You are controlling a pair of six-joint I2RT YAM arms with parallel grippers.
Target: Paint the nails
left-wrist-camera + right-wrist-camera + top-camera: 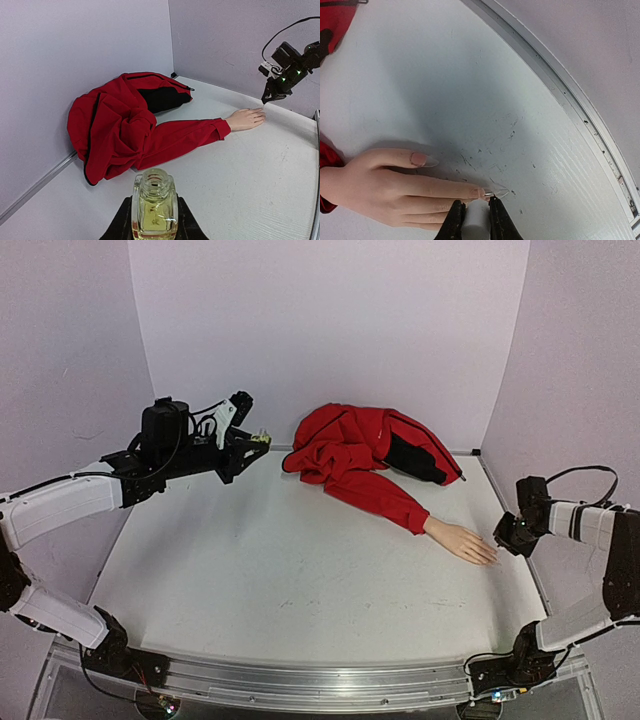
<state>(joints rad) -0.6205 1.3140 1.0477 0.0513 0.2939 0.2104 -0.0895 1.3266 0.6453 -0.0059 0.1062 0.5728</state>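
The right claw (476, 206) is pinched narrow on a white cap (477, 222). A thin brush (496, 193) sticks out from the cap just past the fingertips. The brush tip lies at the end of one long finger of the hand (390, 192), right at its nail, touching or very nearly so. The hand rests flat on the table (485, 100), its fingers reaching toward this claw. The nails (418, 159) are pale pink with long clear tips. One sits a little ahead of the claw on the next finger, while those on the nearer fingers are hidden behind the claw's own fingers.

From above, the hand points straight at the right claw, fingertips just beside it. A red sleeve (385, 502) runs away from the claw to the jacket (370, 455), which is heaped well beyond the hand against the back wall.

The left claw (154, 220) hangs high above the table, well apart from the right one. It is closed on a small clear bottle (154, 200) of yellowish liquid, which stands upright between the fingers with its neck open at the top. Seen from this claw, the jacket lies ahead and below. The hand lies farther off to the right, past the sleeve — with the right claw poised at its fingertips.
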